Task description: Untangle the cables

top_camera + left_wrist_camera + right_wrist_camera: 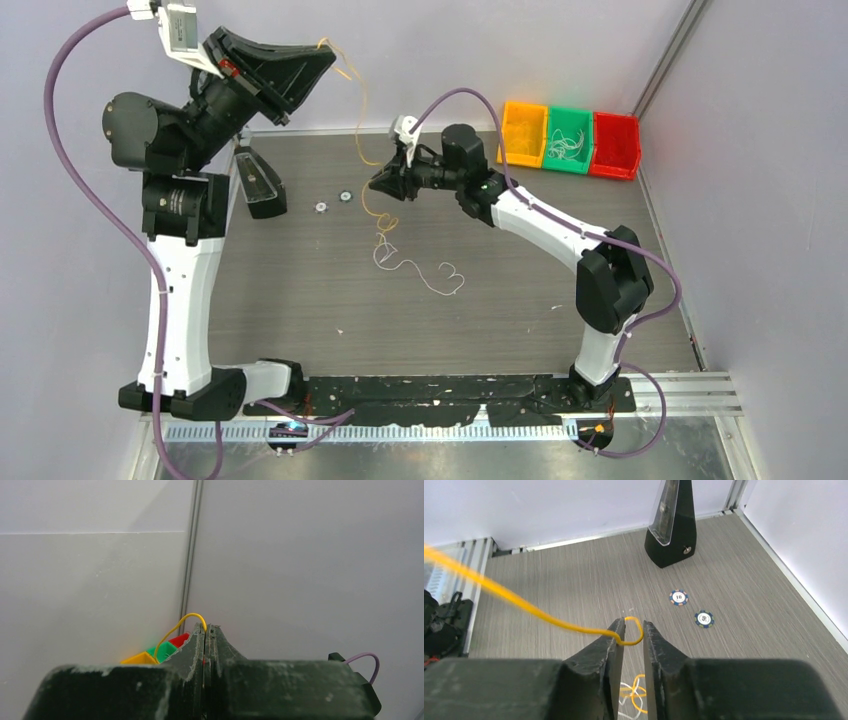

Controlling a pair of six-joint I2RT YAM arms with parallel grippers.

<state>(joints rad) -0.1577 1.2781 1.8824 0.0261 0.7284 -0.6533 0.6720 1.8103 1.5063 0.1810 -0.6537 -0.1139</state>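
**Grey table, one yellow wire strung between two grippers**

Grey wood-grain boards cover the table (300,300), which is closed in by pale walls. The left arm rears up from its base at the near left corner, its white link upright and its wrist bent so the left gripper (330,55) points right, high above the far left part of the surface. In the left wrist view its fingers (192,650) are pressed flat together, pinching a thin yellow-orange wire (362,110) that arches out at their tips.

From there the wire drops to the right gripper (376,183). The right arm reaches from the near right corner, elbow raised, forearm stretched leftward over the middle of the far side. Its fingers (611,640) stand slightly apart, and the wire curls as a small loop across the narrow gap between them; whether they grip it I cannot tell. Below this gripper the wire hangs in a coil onto the table, where it meets a thin white wire (420,268) that lies in loose curls.

A black tapered stand with a clear front (260,185) sits at the far left, two small round chips (321,207) near it. Orange, green and red plastic bins (568,140) line the far right corner.
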